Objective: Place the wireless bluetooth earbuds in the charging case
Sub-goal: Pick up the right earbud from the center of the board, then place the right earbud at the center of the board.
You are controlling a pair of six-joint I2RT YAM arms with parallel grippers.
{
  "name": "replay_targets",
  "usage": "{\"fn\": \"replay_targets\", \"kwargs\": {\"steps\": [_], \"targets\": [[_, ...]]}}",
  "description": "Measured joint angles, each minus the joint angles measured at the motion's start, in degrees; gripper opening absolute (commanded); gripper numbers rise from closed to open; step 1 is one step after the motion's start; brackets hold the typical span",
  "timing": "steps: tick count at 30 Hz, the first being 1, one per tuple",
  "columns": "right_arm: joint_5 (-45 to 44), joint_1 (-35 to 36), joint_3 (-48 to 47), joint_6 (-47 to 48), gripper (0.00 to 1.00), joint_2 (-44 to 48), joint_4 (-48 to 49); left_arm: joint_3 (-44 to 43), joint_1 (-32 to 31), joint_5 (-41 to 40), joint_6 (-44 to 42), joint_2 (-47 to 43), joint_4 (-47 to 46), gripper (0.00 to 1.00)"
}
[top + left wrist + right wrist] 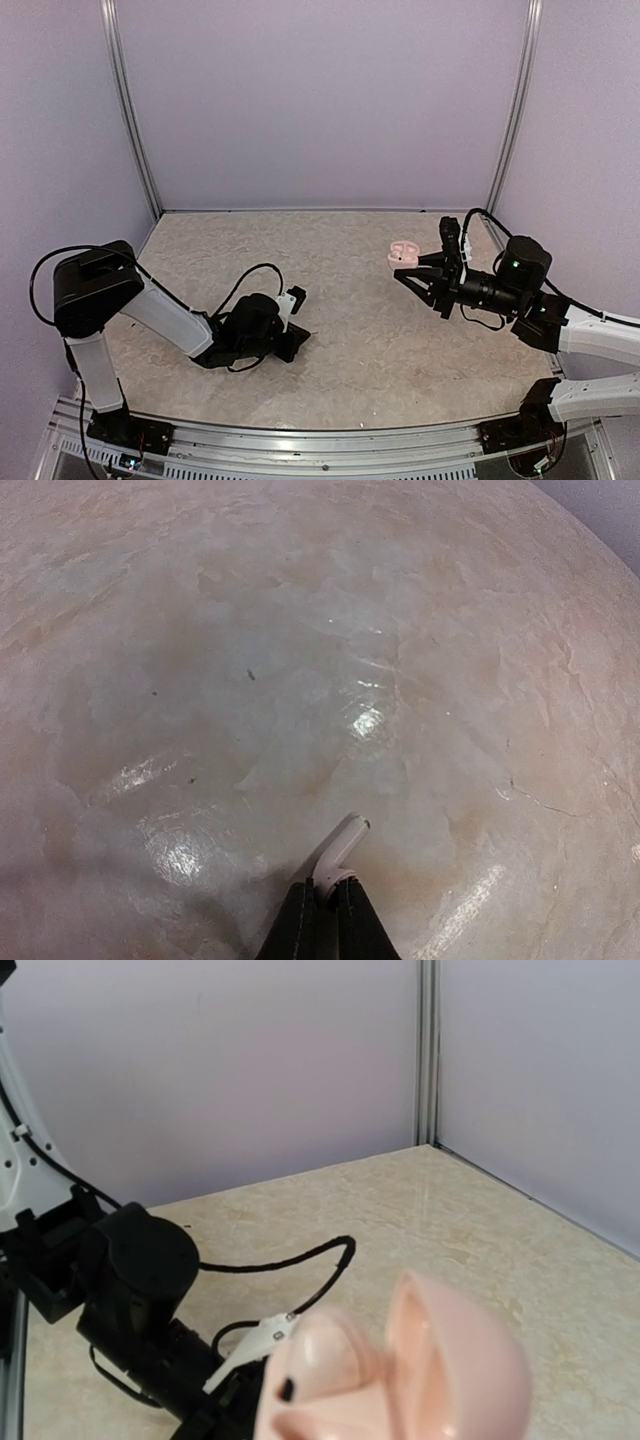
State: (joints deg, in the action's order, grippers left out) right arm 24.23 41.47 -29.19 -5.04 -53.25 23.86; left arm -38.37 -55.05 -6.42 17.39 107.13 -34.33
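So the biggest thing is the marbled beige table (350,350), which is boxed in by plain lilac walls (320,100) on the left, right and far sides.

The left arm (165,315) is laid low over the near-left part of the table, with its forearm stretched toward the middle. The right arm (590,335) is brought in from the right edge and pointed left, and it's held up off the surface.

A pink charging case (403,254) is grasped by the right gripper (405,268) at the right-centre of the table, well apart from the left arm. In the right wrist view the case (400,1370) is seen up close with its lid swung open. Whether anything is sitting inside can't be told from here.

The smallest bit is one white earbud (340,852), which is pinched by its bud end in the left gripper (328,890). The black fingers (300,925) are clenched tight on it, and the stem is poked out past the tips, just above the glossy tabletop (300,680). From the top view, the left gripper (298,338) is found near the middle of the table, on the near-left side.
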Motion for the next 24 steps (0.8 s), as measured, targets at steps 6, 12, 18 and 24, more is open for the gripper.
{"fn": "replay_targets", "kwargs": {"steps": [6,12,18,24], "targets": [[-0.48,0.00,0.02,0.72,0.00,0.15,-0.42,-0.07,0.00,0.04,-1.14,-1.07,1.79,0.07],[-1.40,0.00,0.02,2.69,0.00,-0.39,-0.48,-0.33,-0.04,-0.22,-2.29,-7.17,7.06,0.03],[-2.51,-0.02,1.29,5.16,0.00,-1.86,-0.48,-1.29,-0.37,-0.44,-3.56,-12.52,12.55,0.01],[-3.72,0.00,1.40,9.57,0.00,-6.34,-0.55,-6.14,-4.07,-2.12,-6.19,-17.49,24.09,0.01]]}}
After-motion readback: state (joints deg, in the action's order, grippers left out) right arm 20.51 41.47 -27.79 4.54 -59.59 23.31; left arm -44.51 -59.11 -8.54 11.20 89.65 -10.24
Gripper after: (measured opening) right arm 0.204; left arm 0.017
